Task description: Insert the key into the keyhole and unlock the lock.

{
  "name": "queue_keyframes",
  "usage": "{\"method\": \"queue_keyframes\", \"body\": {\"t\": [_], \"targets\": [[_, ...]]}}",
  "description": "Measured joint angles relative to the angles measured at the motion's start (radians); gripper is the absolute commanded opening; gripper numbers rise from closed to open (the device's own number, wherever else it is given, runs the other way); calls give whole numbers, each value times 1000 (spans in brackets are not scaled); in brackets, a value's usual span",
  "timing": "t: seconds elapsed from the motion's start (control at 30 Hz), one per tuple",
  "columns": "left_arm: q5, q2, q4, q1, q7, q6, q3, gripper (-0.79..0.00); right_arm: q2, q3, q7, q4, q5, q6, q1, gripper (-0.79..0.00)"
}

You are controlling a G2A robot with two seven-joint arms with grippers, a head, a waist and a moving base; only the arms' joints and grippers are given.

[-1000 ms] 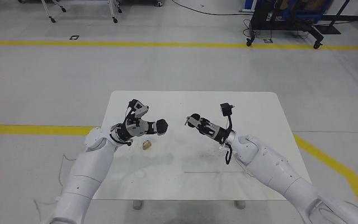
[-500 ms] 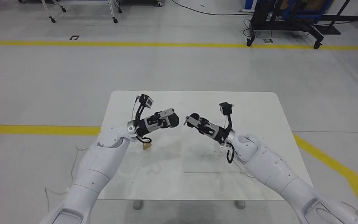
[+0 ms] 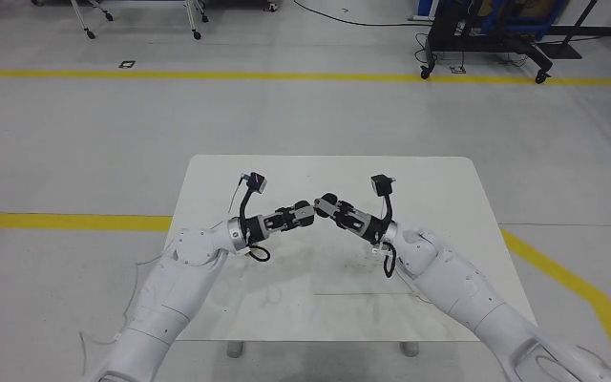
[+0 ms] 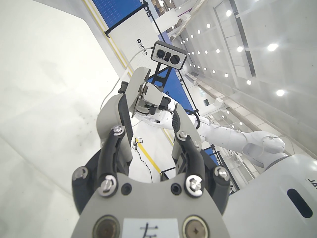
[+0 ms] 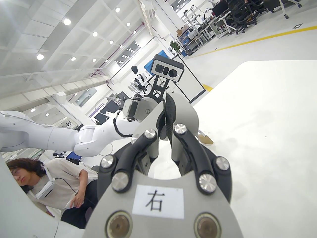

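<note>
Jaws of your left gripper [image 4: 148, 106] are standing about half open and gripping nothing, while those of your right gripper [image 5: 167, 102] are pressing tight together; you cannot tell whether the key is pinched between them. Both grippers are hovering tip to tip, near each other, above the middle of the white table [image 3: 430, 181]. The lock [image 5: 205, 139], small and brass-coloured, is lying on the tabletop beyond your right gripper, partly hidden by one of its fingers. Faint dark specks [image 4: 84, 123] are showing on the tabletop. Around the table the pale grey floor [image 3: 115, 134] is running out to yellow lines [image 3: 286, 74], with wheeled racks [image 3: 143, 14] and a dark cart [image 3: 487, 38] standing at the far side. Ceiling lights [image 4: 272, 47] are glowing overhead.
</note>
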Motion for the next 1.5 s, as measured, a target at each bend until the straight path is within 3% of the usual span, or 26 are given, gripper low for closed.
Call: {"method": "queue_keyframes", "body": {"t": [0.63,0.8,1.07,1.1,1.2,1.23,1.27,1.5], "targets": [[83,3,0,6,48,-15,16,-622,-20,57,53,3,0,5,-25,-785],[90,2,0,2,58,-16,19,-785,-24,70,65,0,-6,6,-32,-785],[97,4,1,1,66,-18,19,-785,-29,92,91,-6,-11,14,-43,-785],[97,4,2,2,67,-19,18,-785,-29,95,95,-6,-12,15,-44,-662],[91,6,2,3,64,-20,11,-785,-31,102,105,-9,-14,14,-49,-557],[88,7,2,3,63,-21,7,-785,-31,104,108,-9,-14,14,-50,-237],[83,9,1,4,60,-21,3,-785,-31,107,111,-9,-15,13,-51,0],[30,27,-19,21,-15,-11,-49,-785,-31,122,114,-9,-38,8,-51,0]]}}
